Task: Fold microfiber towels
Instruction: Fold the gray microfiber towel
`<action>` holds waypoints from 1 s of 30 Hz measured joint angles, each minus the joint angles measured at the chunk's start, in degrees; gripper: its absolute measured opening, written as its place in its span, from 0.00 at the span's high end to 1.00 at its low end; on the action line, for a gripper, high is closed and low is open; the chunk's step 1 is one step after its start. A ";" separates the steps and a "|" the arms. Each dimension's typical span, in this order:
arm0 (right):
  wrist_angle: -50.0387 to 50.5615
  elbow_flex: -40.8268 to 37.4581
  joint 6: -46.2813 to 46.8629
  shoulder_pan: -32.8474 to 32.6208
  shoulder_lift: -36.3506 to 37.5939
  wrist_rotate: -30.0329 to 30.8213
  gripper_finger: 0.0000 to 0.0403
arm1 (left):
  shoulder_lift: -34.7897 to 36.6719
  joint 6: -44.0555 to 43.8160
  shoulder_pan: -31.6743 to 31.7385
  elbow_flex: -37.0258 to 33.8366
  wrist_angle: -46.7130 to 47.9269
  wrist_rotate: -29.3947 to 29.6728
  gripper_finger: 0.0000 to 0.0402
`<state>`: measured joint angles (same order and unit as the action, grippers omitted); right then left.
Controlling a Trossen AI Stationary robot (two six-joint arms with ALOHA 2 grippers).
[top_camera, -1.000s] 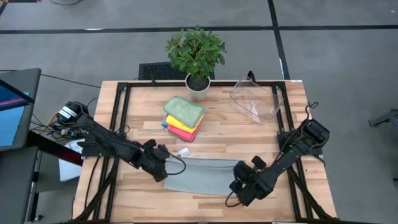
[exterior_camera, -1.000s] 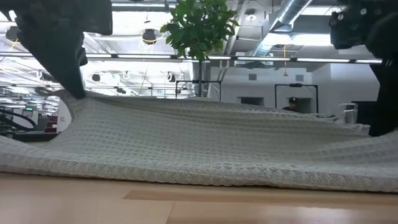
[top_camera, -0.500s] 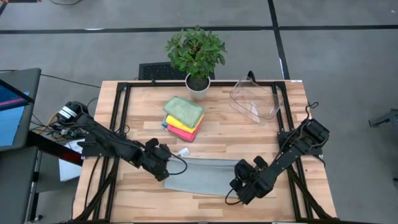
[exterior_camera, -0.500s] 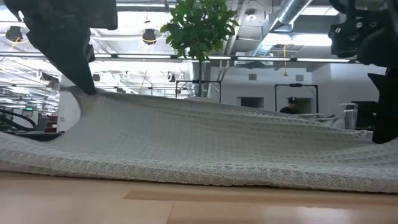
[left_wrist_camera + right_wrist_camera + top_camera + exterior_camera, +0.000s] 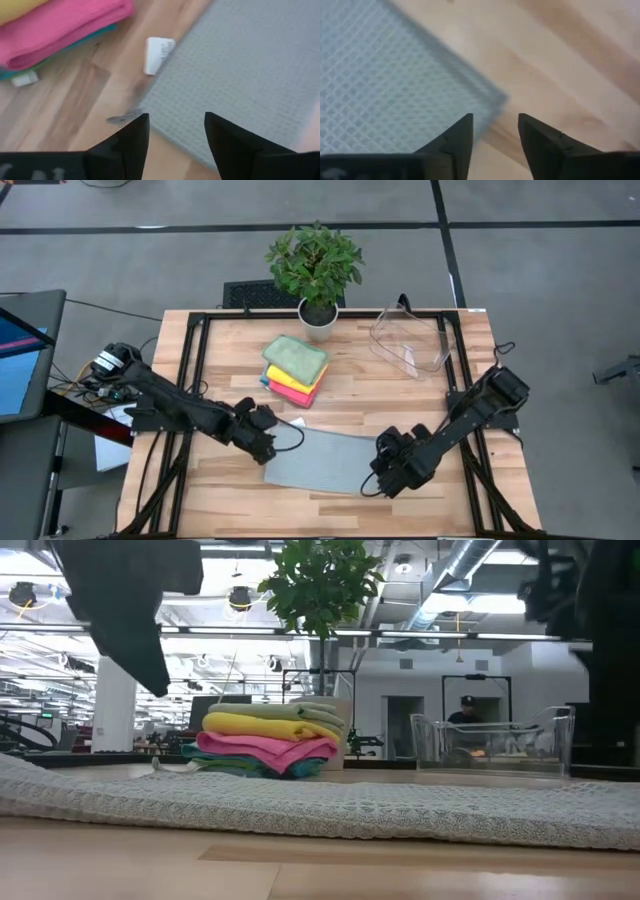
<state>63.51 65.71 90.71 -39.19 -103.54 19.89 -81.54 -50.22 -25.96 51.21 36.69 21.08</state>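
A grey waffle-weave microfiber towel lies flat on the table's near half; its white tag sticks out at its far left corner. My left gripper hovers open over the towel's left edge. My right gripper hovers open over its right corner. Neither has anything between its fingers. A stack of folded towels, sage green on yellow, pink and teal, rests farther back.
A potted plant stands at the far edge, behind the stack. A clear plastic bin sits at the far right. Bare wood shows between the grey towel and the stack, and along the near edge.
Both grippers have let go of the grey towel's raised far edge. That edge, held up off the table before, has dropped, and the towel now lies flat. The stack and the bin behind it have come into the low view.
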 joint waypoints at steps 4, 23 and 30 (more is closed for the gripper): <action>4.82 0.03 3.99 -0.73 5.07 -0.01 0.50 | 0.07 -0.05 0.36 1.38 -1.84 -1.34 0.54; -24.12 1.24 29.91 -14.72 -0.57 -5.39 0.50 | -0.11 8.63 -0.32 0.62 -34.34 -10.12 0.58; -21.43 5.71 32.16 -14.77 -1.34 -0.17 0.55 | -0.11 9.13 -0.36 0.33 -32.94 -8.82 0.58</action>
<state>42.09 71.42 122.87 -53.95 -104.88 19.72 -81.65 -41.08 -26.33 51.54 3.74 12.25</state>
